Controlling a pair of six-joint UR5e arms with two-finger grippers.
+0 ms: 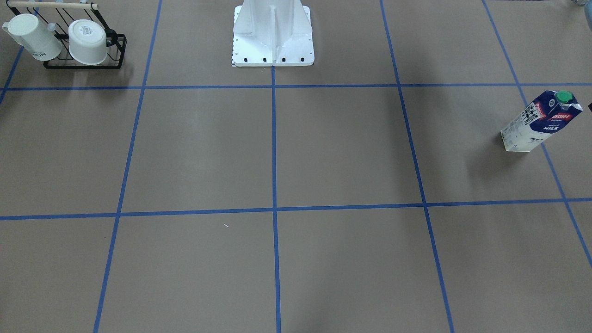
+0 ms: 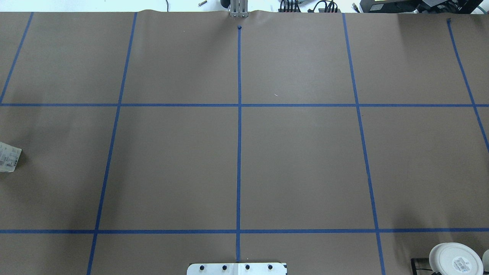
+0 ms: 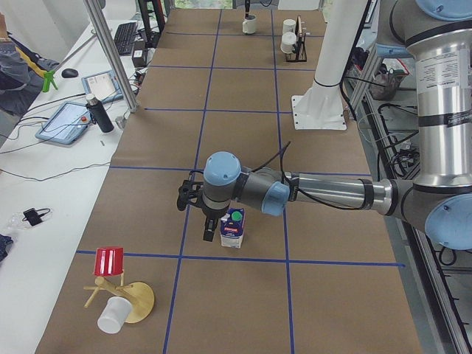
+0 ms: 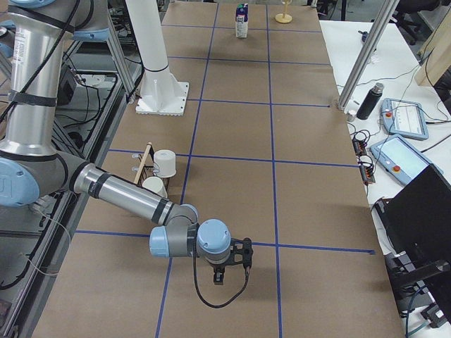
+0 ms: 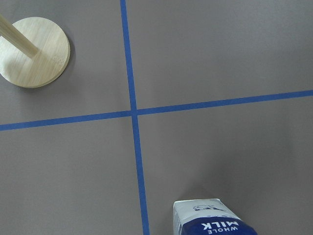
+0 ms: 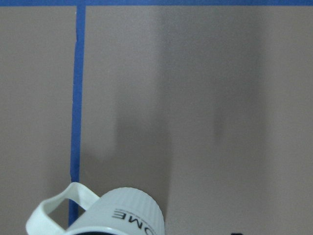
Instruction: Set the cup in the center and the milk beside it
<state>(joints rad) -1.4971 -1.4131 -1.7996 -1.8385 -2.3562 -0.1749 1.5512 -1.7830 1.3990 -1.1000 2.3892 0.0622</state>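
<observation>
Milk upright (cap up) — left gripper beside.

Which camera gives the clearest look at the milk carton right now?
Exterior front-facing: the whole milk carton shows upright, its lettering readable. Exterior left shows it smaller, exterior right tiny and far, overhead only a sliver at the frame edge, left wrist just part of its side. Right wrist shows none of it.

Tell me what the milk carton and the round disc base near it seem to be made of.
The milk carton looks like coated paperboard: sharp folded edges, printed faces with a slight sheen; its green cap looks plastic. The round base looks like pale wood, maybe bamboo: fine grain streaks, matte finish.
</observation>
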